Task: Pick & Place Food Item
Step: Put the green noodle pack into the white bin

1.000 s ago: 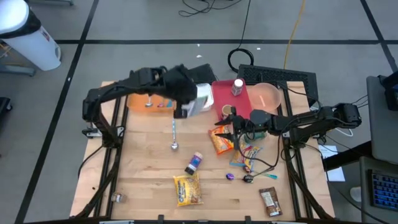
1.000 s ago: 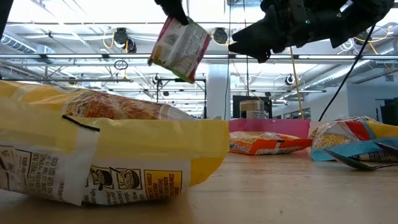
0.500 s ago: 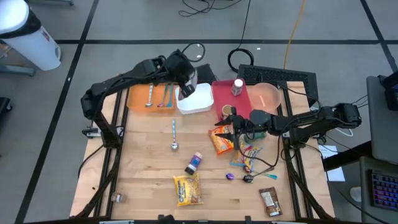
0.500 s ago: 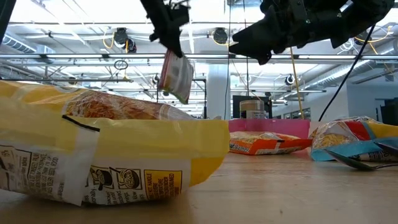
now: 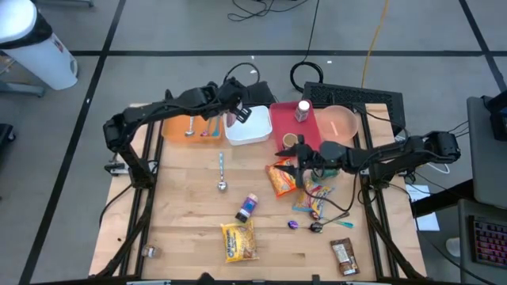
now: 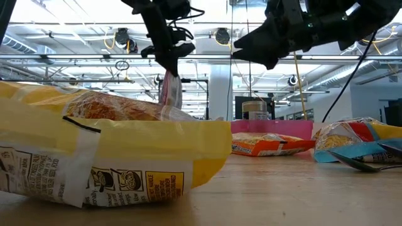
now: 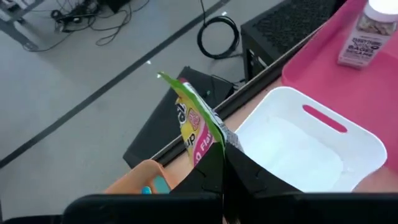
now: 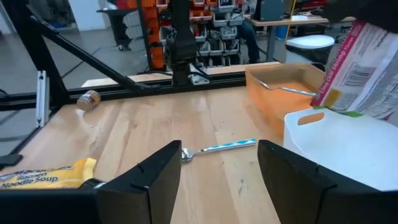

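Note:
My left gripper [image 5: 232,109] is shut on a small food packet [image 7: 194,126], green, pink and white, which hangs over the far left rim of the white bin [image 5: 250,127]. The packet also shows in the low view [image 6: 169,91] and the right wrist view [image 8: 365,68]. My right gripper [image 5: 295,160] is open and empty, level above the table just beyond an orange snack bag [image 5: 281,179]. Its fingers [image 8: 149,180] point left across the table, past the near side of the bin [image 8: 336,149]. My left gripper pinches the packet's upper edge [image 7: 219,142] between its two fingers. The fingers come from above, slanting down. The packet hangs below them edge-on to the low view [image 6: 169,91], lifted clear, its lower end above the bin's rim.
An orange tray [image 5: 190,125] with cutlery lies left of the bin, a pink tray [image 5: 317,120] with a bottle [image 5: 303,111] to its right. A spoon [image 5: 222,172], a yellow noodle bag [image 5: 239,240], small packets and wrappers [image 5: 317,202] lie on the wooden table.
My left gripper has gone toward the table's far edge and turned at the wrist, staying shut on the packet. The packet has swung from broad-side-on to edge-on and hangs lower, over the bin's far left rim.

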Controlling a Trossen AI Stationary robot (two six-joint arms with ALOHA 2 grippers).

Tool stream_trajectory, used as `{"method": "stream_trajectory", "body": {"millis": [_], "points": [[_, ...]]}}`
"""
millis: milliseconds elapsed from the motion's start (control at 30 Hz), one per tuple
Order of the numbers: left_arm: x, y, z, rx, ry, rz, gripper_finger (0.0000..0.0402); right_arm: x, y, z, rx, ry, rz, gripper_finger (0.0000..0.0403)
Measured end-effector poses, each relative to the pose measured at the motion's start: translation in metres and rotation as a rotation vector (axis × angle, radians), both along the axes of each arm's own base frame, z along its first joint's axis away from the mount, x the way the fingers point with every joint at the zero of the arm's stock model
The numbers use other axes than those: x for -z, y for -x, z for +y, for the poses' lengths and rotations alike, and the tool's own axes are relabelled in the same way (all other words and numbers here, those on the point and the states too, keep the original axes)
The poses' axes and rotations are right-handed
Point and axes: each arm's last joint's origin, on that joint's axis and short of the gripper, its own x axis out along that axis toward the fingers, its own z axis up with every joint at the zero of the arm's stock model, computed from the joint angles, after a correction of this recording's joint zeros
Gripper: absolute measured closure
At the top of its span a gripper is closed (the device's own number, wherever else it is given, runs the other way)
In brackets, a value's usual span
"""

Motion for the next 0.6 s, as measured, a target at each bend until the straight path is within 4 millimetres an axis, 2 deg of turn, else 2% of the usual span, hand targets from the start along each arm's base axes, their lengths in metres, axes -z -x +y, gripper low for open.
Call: {"method": "stream_trajectory", "body": {"millis": [333, 600], "points": [[0.000, -0.007, -0.016, -0.077, -0.038, -0.040, 0.0401, 0.018, 0.014, 0.000, 0.011, -0.022, -0.082, 0.0202], [-0.001, -0.013, -0.037, -0.154, -0.136, -0.043, 0.0401, 0.018, 0.017, 0.000, 0.007, 0.026, -0.118, 0.0203]]}}
